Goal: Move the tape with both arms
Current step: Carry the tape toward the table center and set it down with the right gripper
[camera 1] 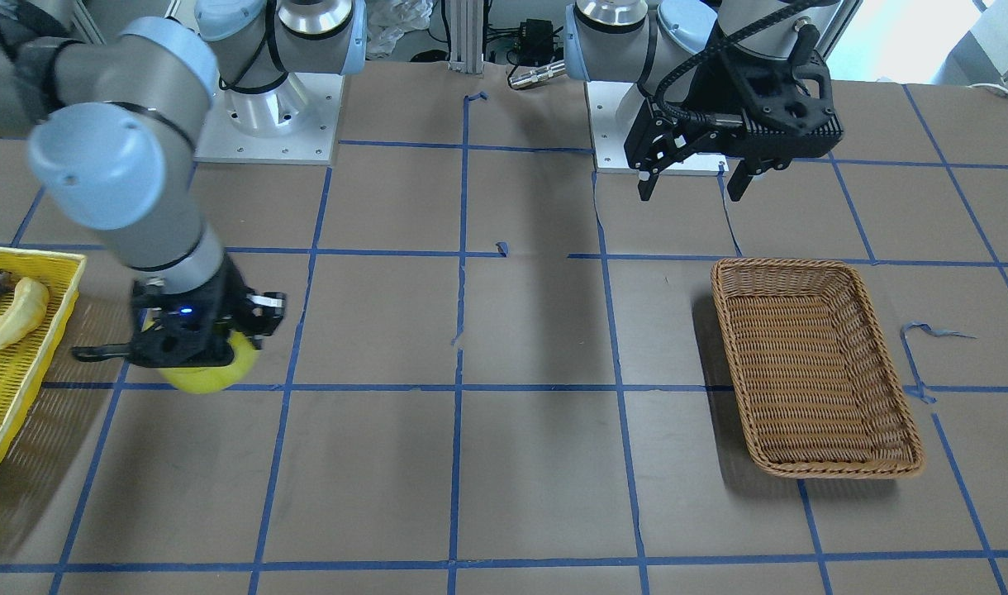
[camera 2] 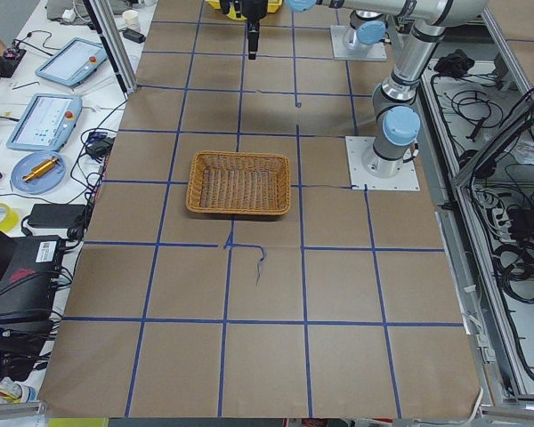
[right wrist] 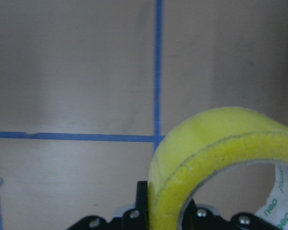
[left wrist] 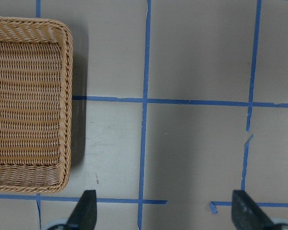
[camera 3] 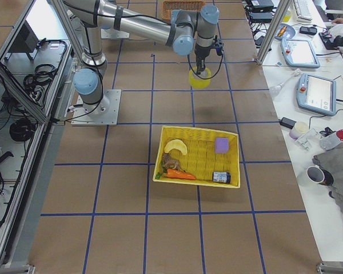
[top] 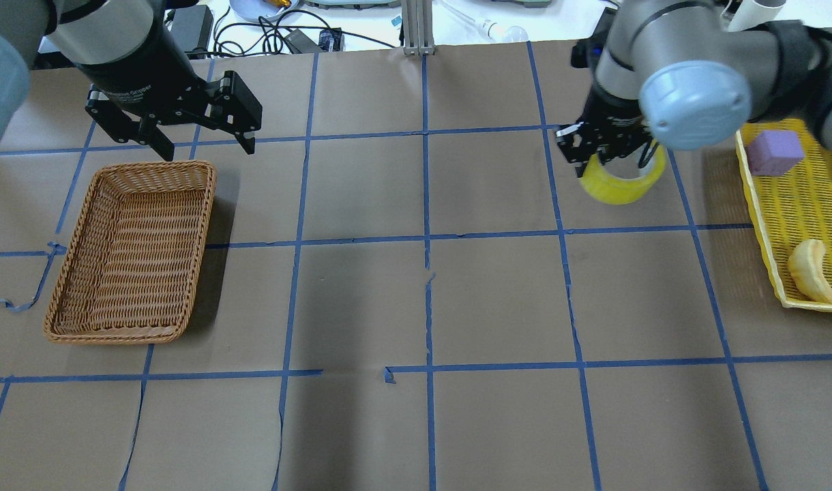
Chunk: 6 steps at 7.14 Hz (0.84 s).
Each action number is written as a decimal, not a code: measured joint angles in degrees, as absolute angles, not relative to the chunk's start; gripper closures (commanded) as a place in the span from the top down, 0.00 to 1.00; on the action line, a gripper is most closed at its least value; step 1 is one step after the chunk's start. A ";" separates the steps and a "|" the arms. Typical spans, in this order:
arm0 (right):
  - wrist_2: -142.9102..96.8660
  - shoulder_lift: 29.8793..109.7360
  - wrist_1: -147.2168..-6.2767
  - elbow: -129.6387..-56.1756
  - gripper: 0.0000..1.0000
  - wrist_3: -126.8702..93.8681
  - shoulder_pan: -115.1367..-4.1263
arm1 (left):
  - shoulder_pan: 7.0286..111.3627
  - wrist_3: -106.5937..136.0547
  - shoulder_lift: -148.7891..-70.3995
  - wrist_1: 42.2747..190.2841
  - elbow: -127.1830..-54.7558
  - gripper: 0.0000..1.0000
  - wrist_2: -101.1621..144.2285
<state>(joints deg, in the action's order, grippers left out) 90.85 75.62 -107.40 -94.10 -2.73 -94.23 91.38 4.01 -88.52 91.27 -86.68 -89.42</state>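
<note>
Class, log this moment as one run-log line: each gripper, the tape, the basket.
right gripper: shut on thick yellow tape roll | left gripper: open, empty, beside brown wicker basket | basket: empty | handover: not yet done

table [top: 498, 300]: brown, blue tape grid [top: 426, 184] | wicker basket [top: 153, 166] | yellow tray [top: 761, 218]

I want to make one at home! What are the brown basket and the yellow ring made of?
The basket looks like woven wicker or rattan: matte tan strands in visible rows. The tape looks like smooth yellow plastic film wound into a ring; its white inside, with printed letters, may be cardboard.
</note>
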 measured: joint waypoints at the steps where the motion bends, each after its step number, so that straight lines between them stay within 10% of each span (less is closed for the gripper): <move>1: 90.85 73.60 -110.04 -94.09 0.00 -11.28 -101.31 | 91.11 3.97 -88.74 91.37 -86.43 1.00 -89.41; 3: 89.46 67.26 -117.71 -94.01 0.00 -21.77 -110.96 | 90.20 4.09 -89.38 91.45 -85.86 1.00 -89.88; 5: 87.25 61.76 -125.99 -94.00 0.49 -25.78 -114.05 | 89.88 4.39 -90.23 91.38 -86.24 1.00 -90.14; 6: 87.45 60.60 -128.04 -94.00 0.94 -26.68 -114.56 | 89.86 4.75 -90.88 91.37 -87.22 1.00 -89.82</move>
